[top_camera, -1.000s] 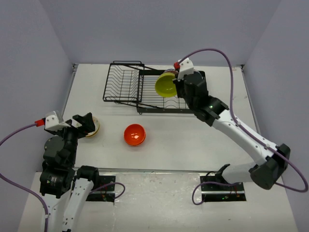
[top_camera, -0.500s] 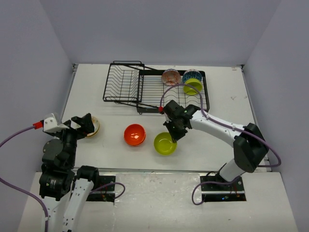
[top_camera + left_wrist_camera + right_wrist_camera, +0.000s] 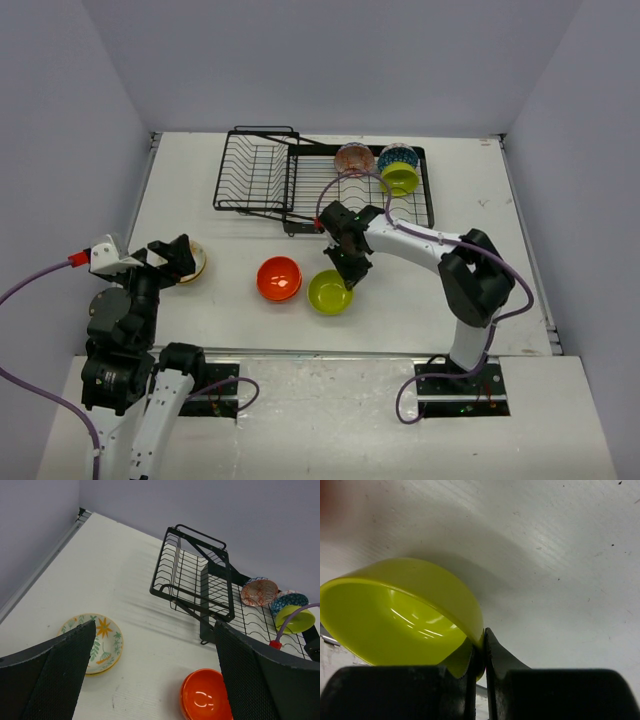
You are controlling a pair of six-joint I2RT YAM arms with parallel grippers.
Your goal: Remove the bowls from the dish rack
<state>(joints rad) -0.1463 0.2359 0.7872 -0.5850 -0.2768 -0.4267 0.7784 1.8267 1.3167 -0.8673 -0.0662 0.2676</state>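
Lime bowl (image 3: pixel 329 291) shifted beside orange bowl (image 3: pixel 279 278), rim pinched by right gripper (image 3: pixel 484 645); left gripper (image 3: pixel 170 255) wide, empty; three bowls (image 3: pixel 354 158) left in dish rack (image 3: pixel 255 175).

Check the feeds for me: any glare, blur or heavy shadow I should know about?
Right wrist: glare streaks inside the lime-green bowl, a soft shadow behind it on the table, a red blur in the top left corner. Left wrist: sharp on the dish rack, one glare spot in the orange bowl. Top external: even light, faint shadows.
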